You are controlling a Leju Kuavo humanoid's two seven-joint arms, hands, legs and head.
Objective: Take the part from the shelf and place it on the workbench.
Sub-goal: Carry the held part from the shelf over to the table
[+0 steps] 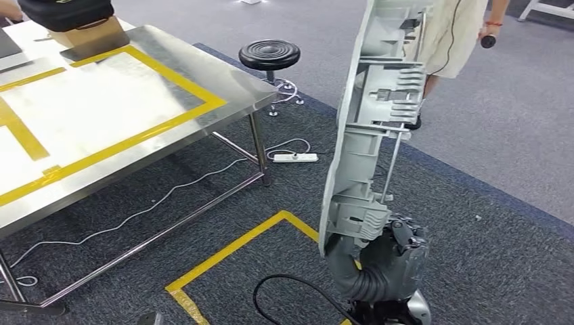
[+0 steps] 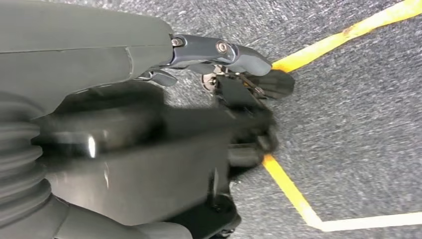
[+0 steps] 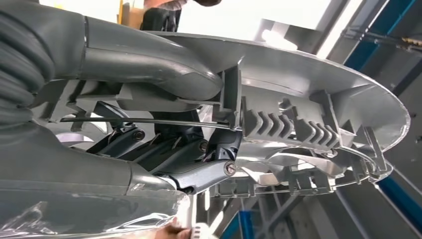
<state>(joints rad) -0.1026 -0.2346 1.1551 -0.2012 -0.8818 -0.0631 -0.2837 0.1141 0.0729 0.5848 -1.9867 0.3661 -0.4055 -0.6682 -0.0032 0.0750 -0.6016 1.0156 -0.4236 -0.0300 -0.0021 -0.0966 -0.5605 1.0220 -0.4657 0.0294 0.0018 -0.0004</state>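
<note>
The steel table (image 1: pixel 101 108) with its yellow-taped outline is seen off to the left, presumably the drop zone. The long grey ribbed part (image 1: pixel 376 122) is carried upright over the carpet, well apart from the table's near corner, probably so it clears the edge. It's gripped at its lower end by the right hand (image 1: pixel 389 261); the left hand (image 2: pixel 234 74) is held low over the floor, grip too blurred to tell.
</note>
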